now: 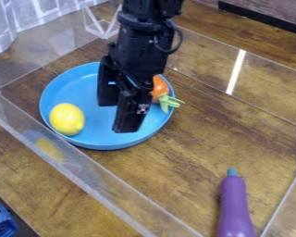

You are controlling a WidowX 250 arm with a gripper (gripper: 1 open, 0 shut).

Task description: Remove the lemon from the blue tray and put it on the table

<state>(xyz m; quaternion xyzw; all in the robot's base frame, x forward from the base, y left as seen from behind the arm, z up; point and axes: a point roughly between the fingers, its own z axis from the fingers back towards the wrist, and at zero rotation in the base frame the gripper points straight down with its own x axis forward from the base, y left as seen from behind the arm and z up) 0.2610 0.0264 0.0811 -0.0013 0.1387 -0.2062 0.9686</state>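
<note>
The lemon [67, 118] lay inside the blue tray [64, 85], near its left rim. The pincer [117, 104] hung over the tray just right of the lemon, spread wide and holding nothing. A carrot [162, 90] showed behind the arm at the tray's right edge. An eggplant [233, 209] lay well apart on the wooden surface [237, 120].

Black arm reaching steeply down, tool [119, 105] tilted, jaws spread wide, empty
</note>
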